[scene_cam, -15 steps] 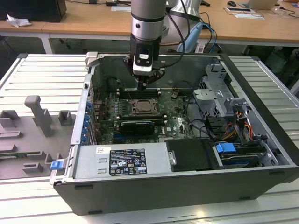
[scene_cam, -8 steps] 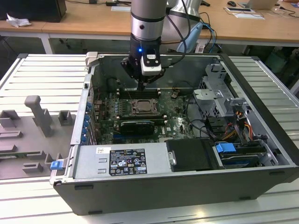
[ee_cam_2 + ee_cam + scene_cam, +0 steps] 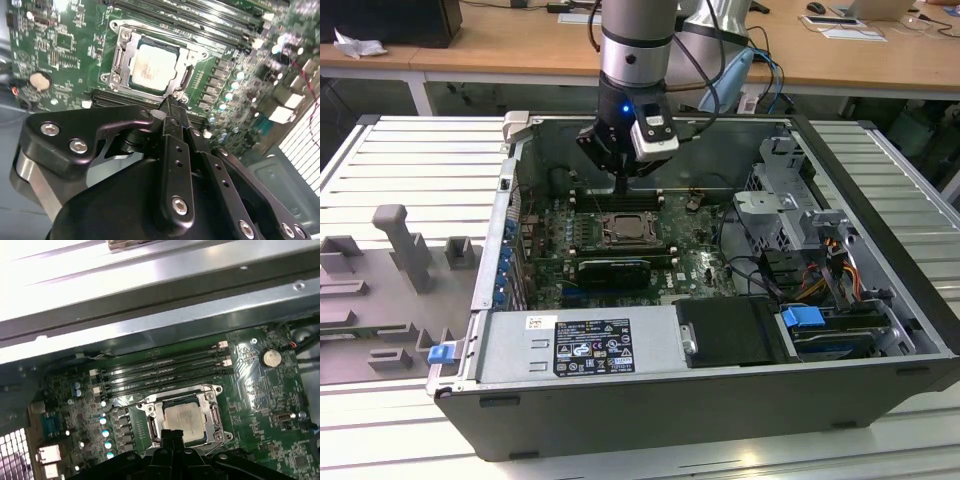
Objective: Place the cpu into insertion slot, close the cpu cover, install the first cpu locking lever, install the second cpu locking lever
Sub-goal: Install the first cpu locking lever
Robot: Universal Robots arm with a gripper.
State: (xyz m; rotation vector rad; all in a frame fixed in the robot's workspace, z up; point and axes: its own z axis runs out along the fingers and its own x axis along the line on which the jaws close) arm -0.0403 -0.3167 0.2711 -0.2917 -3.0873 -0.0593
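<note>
The cpu (image 3: 152, 67) (image 3: 184, 419) lies flat in the insertion slot (image 3: 628, 230) on the green board. Its pale metal top shows through the cut-out of the cpu cover (image 3: 128, 52) (image 3: 216, 415), which lies down over it as a silvery frame. My gripper (image 3: 621, 186) hangs a little above the board, over the socket edge nearest the long black memory slots (image 3: 160, 371). Both wrist views show its black fingers (image 3: 173, 107) (image 3: 172, 436) pressed together with nothing between them, their tips just off one edge of the socket.
The open computer case (image 3: 650, 420) walls in the board on all sides. A black card (image 3: 612, 270) lies just in front of the socket. A drive cage (image 3: 790, 215) and cables (image 3: 835, 265) fill the exterior view's right. Grey fixtures (image 3: 405, 250) stand outside on the exterior view's left.
</note>
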